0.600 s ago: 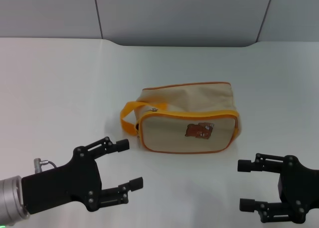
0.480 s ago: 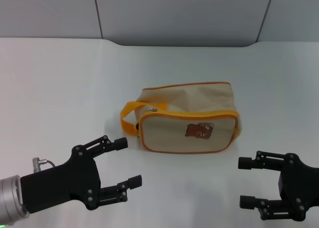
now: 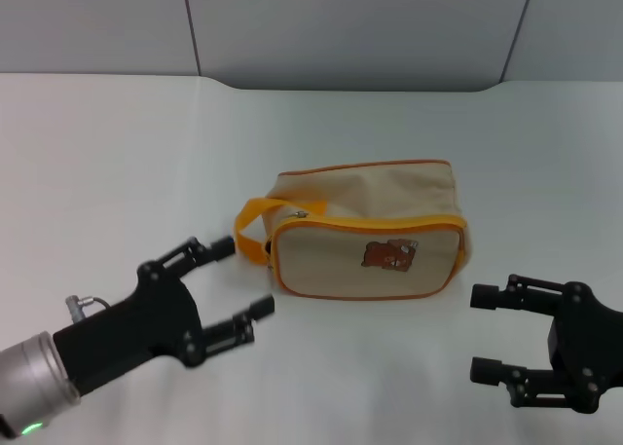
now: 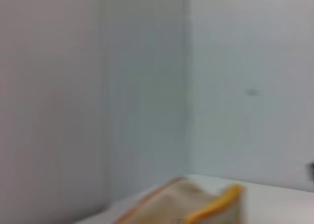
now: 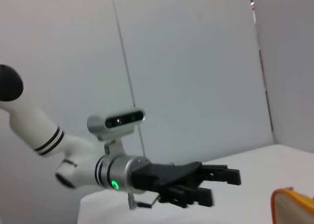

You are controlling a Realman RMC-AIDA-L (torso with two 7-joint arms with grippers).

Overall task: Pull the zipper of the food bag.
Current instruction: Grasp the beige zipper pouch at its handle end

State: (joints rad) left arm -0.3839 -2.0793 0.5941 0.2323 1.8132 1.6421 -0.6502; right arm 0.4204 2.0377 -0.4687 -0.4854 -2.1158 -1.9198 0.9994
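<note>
Beige canvas food bag [image 3: 368, 233] sits mid-table, zipper [image 3: 302, 213] pull untouched at its strap end; left gripper [image 3: 235, 277] and right gripper [image 3: 484, 333] both spread wide, empty, short of it.

Light: we see bright, even, overhead.
Shadows: faint beneath the food bag [image 3: 365, 233].
Blur: we find left wrist view soft throughout.

The food bag [image 3: 368, 233] is seen at frame centre on the table [image 3: 117, 172], strap [image 3: 255, 226] at its left end, zipper [image 3: 301, 213] at upper left of bag. The left gripper [image 3: 227, 278] is placed lower left, just beside the strap; the right gripper [image 3: 486, 334] lower right, apart from the bag. Wall panels [image 3: 350, 26] are seen along the top.
</note>
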